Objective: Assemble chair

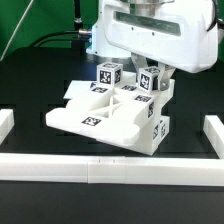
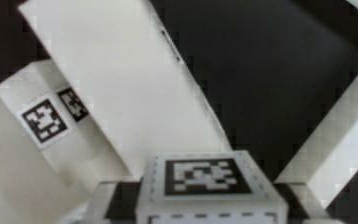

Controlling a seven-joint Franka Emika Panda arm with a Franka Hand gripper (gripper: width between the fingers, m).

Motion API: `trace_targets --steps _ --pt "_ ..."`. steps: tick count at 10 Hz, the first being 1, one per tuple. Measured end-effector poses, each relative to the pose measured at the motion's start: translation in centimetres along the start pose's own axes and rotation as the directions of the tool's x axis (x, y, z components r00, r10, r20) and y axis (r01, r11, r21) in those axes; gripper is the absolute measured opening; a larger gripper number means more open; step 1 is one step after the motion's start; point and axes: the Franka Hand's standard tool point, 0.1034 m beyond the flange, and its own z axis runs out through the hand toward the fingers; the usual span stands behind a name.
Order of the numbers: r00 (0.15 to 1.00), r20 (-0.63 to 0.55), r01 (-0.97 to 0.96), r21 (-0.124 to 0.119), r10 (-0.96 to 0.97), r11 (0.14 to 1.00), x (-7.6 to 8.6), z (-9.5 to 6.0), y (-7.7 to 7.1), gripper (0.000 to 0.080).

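Chair [image 1: 112, 112], partly built, sits mid-desk [image 1: 30, 95] w/ tagged blocks upright on top. Gripper [image 1: 152, 72] holds the exterior view's right block [image 1: 148, 82], prob. lining up to seat it. Jaws clamped on the block.

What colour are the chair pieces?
White, with black-and-white square tags; the chair shows best in the exterior view.

Chair pieces [image 1: 112, 108] hemmed by border rail [image 1: 110, 167]

Exterior view: frontal, slightly raised, mid-range on the table [image 1: 30, 95]. Wrist view: very close, looking down. Both share the chair [image 1: 110, 110] [image 2: 114, 110].
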Motion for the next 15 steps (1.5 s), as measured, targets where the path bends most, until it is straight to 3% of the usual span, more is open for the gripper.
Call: trace_targets --steps 6,9,10,12,13,14,15 --pt "0.937 0.025 -0.348 0.006 0.348 0.937 -0.42 0.06 -0.23 0.0266" --pt "0.838 0.044 -0.544 0.002 0.544 0.839 -0.78 0.08 -0.43 0.0266" --pt "0.811 0.050 -0.584 0.000 0.584 0.812 -0.88 0.09 -0.48 0.0266" --pt "0.836 0.049 -0.548 0.001 0.547 0.837 -0.89 0.13 -0.46 0.0266" --pt "0.838 0.049 -0.543 0.000 0.543 0.839 -0.89 0.15 -0.44 0.0450" --pt "0.853 0.049 -0.520 0.000 0.520 0.854 -0.80 0.11 -0.40 0.0574" --pt "0.907 0.049 -0.420 0.006 0.419 0.908 -0.71 0.11 -0.36 0.0574"
